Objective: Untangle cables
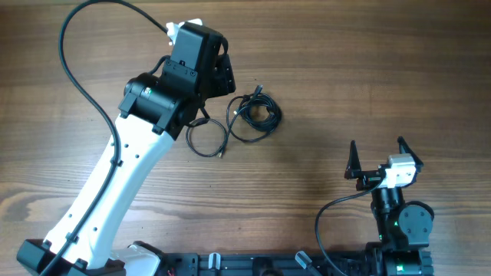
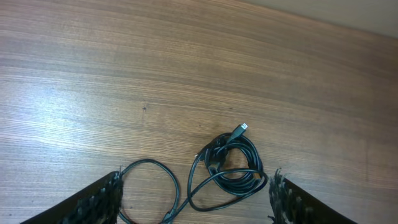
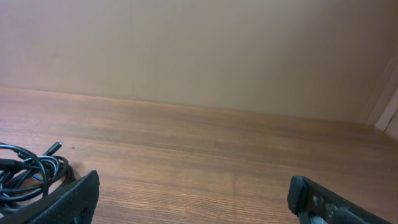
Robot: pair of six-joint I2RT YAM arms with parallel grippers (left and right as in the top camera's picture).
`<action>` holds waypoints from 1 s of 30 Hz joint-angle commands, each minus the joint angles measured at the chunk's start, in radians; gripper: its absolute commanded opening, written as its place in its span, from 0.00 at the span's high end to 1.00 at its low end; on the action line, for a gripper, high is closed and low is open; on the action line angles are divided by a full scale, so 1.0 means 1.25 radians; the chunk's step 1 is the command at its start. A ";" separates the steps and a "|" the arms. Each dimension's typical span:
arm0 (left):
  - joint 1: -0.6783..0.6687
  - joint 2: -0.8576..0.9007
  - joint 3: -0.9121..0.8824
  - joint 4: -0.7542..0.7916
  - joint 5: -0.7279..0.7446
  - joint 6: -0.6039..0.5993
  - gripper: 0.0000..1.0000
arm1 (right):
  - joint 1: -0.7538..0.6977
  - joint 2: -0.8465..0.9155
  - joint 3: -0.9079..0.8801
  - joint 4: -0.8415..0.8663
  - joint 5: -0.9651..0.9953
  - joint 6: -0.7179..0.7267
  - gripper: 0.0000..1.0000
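Note:
The cables [image 1: 253,113] lie on the wooden table as thin black cords. A tight coil [image 2: 234,163] with a small plug end [image 2: 240,129] joins a looser single loop [image 2: 148,186] on its left. In the left wrist view my left gripper [image 2: 196,202] is open well above them. Its fingers [image 2: 99,200] stand wide on either side of both loops and hold nothing. From overhead the left gripper [image 1: 219,80] sits just up-left of the tangle. My right gripper [image 1: 376,157] is open and empty at the lower right, well away. The coil [image 3: 28,174] shows at the left edge of its view.
The thicker black arm wire [image 1: 84,84] arcs over the table's upper left. The white left arm [image 1: 115,192] slants across the lower left. The arm bases [image 1: 253,264] line the front edge. A plain wall [image 3: 199,50] stands beyond the far table edge.

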 commanded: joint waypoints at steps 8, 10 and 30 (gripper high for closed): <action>0.000 0.037 0.000 -0.027 0.010 0.001 0.17 | -0.003 -0.006 -0.002 0.001 -0.007 0.010 0.00; 0.000 0.037 0.000 -0.041 0.010 0.001 0.16 | -0.003 -0.006 -0.002 0.001 -0.007 0.010 0.00; 0.000 0.037 0.000 -0.059 0.128 0.001 0.00 | -0.003 -0.006 -0.002 0.001 -0.007 0.010 0.00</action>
